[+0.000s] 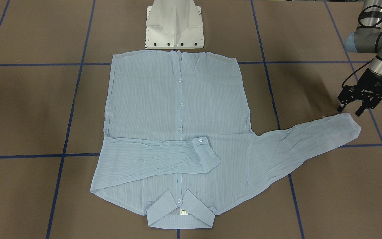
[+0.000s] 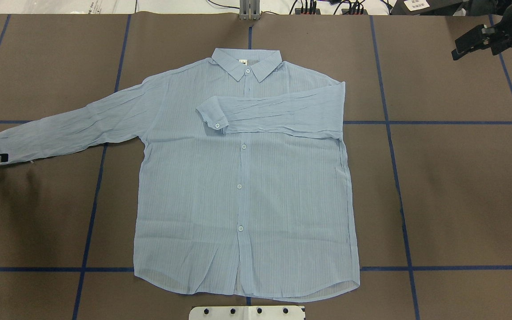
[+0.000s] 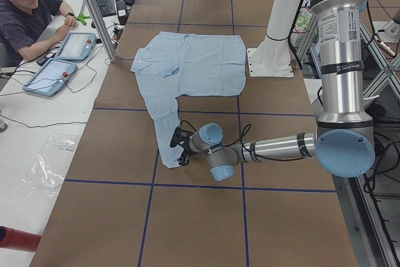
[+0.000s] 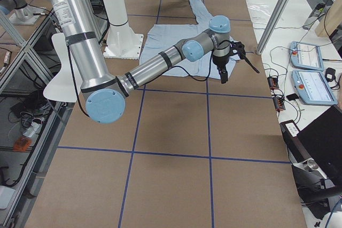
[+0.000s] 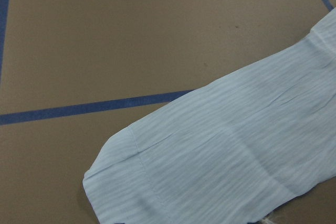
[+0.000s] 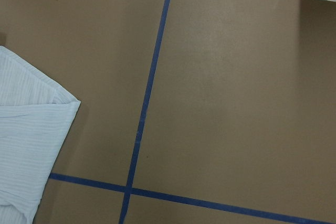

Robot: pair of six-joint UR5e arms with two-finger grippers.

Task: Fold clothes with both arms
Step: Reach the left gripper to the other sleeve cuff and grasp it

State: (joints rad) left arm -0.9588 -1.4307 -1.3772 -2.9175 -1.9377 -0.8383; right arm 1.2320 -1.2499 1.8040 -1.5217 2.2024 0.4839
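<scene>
The light blue striped shirt (image 1: 177, 109) lies flat on the table, front up and buttoned, collar away from the robot (image 2: 242, 191). One sleeve is folded across the chest (image 2: 278, 111). The other sleeve stretches out sideways, its cuff (image 1: 350, 122) flat on the table. My left gripper (image 1: 350, 110) is open and empty, fingers pointing down, just beyond that cuff and apart from it; the left wrist view shows the cuff (image 5: 210, 177). My right gripper (image 2: 460, 48) is open and empty, off to the shirt's other side near the far table edge (image 4: 241, 76).
The white pedestal base (image 1: 174, 26) stands at the shirt's hem. Blue tape lines (image 2: 389, 122) grid the brown table. An operator (image 3: 25, 10) sits with tablets (image 3: 59, 60) beyond the far edge. Bare table lies on both sides of the shirt.
</scene>
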